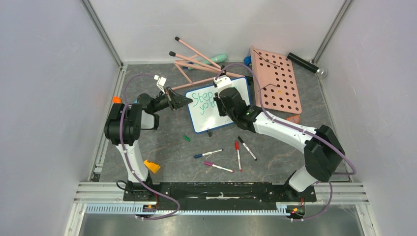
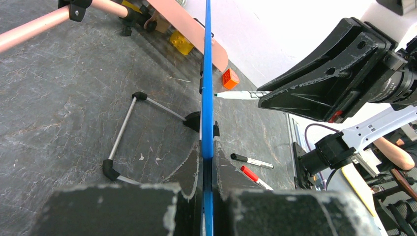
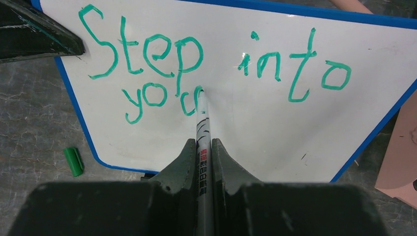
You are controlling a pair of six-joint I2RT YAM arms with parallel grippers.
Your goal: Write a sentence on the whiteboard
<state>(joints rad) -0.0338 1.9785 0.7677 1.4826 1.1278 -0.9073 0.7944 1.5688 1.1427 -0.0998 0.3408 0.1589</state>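
The whiteboard [image 1: 209, 123], blue-framed, stands tilted on its wire foot near the table's middle. My left gripper [image 1: 184, 100] is shut on its left frame edge; the left wrist view shows the blue frame [image 2: 207, 98] edge-on between the jaws [image 2: 207, 162]. My right gripper [image 3: 201, 142] is shut on a grey marker [image 3: 202, 123] whose green tip touches the whiteboard [image 3: 275, 128]. The sentence [image 3: 147, 54] reads "Step into" in green, with "yo" and a half-made letter below it at the tip. From above, the right gripper [image 1: 222, 97] hides part of the writing.
A green cap [image 1: 187, 138] lies in front of the board. Several loose markers [image 1: 238, 155] lie nearer the arms. A pink board with round holes [image 1: 276, 83] and pink rods [image 1: 196, 61] sit behind. An orange piece [image 1: 151, 166] lies by the left base.
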